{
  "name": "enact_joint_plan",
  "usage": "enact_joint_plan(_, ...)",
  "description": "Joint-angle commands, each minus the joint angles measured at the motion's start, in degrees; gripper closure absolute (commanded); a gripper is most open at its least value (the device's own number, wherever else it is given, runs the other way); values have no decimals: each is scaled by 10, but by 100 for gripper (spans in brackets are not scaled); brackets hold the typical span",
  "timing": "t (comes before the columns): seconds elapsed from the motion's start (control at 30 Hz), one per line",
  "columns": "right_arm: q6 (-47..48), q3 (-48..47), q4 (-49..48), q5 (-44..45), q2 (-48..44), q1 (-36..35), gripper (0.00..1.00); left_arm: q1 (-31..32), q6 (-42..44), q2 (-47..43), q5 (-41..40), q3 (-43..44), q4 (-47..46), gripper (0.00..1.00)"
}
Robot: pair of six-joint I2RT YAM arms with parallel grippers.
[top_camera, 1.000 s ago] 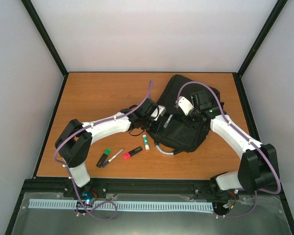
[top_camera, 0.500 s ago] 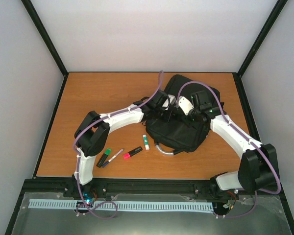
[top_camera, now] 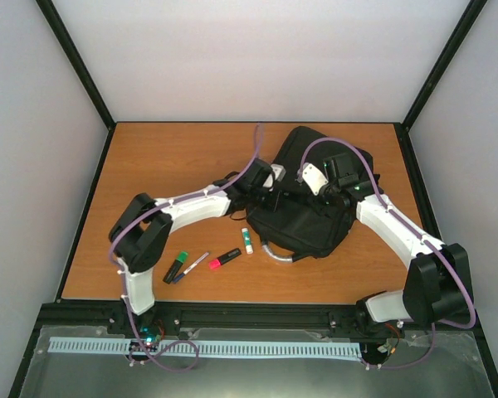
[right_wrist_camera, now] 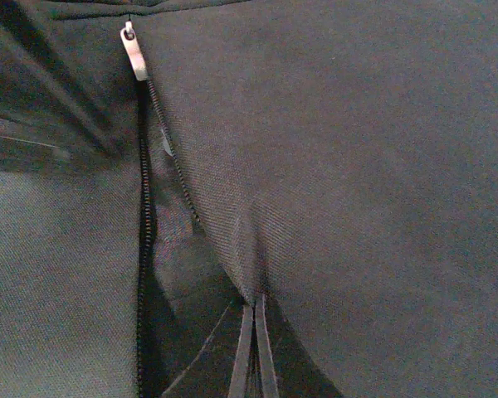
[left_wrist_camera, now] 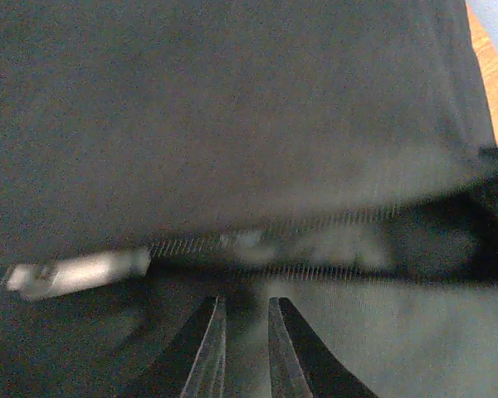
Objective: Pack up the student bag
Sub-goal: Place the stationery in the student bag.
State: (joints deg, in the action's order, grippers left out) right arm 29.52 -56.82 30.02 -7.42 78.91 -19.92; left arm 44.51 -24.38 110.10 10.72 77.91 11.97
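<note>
The student bag (top_camera: 315,220) is a large black backpack lying at the centre right of the table, its grey loop handle (top_camera: 279,254) pointing toward me. My right gripper (top_camera: 322,197) is on top of the bag. In the right wrist view it (right_wrist_camera: 251,300) is shut on a pinched fold of black fabric beside an open zip with a silver pull (right_wrist_camera: 134,54). My left gripper (top_camera: 275,191) is at the bag's left edge. In the left wrist view its jaws (left_wrist_camera: 245,303) stand narrowly apart and empty, just short of the open zip (left_wrist_camera: 315,245); something pale shows inside.
On the table left of the bag lie a white-and-green stick (top_camera: 246,240), a red-and-black marker (top_camera: 224,258), a thin pen (top_camera: 196,264) and a green-and-black marker (top_camera: 177,266). Bare wood lies at the far left. Black frame rails border the table.
My left arm reached right over the bag's pocket, then drew back a little to the left. The right arm and the bag have stayed put.
</note>
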Motion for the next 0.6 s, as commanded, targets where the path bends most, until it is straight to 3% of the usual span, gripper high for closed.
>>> enact_joint_plan(0.0, -5, 4, -3, -15, 2, -3, 96, -10, 25, -100, -6, -87, -23, 79)
enact_joint_plan(0.13, -3, 3, -3, -15, 6, -2, 96, -10, 24, -177, -20, -155, -1, 67)
enact_joint_plan(0.4, -14, -17, 18, -40, 13, -3, 96, -10, -35, -247, -60, -226, 107, 58)
enact_joint_plan(0.57, -31, -76, 74, -73, 42, -3, 96, -10, -122, -257, -97, -249, 176, 49)
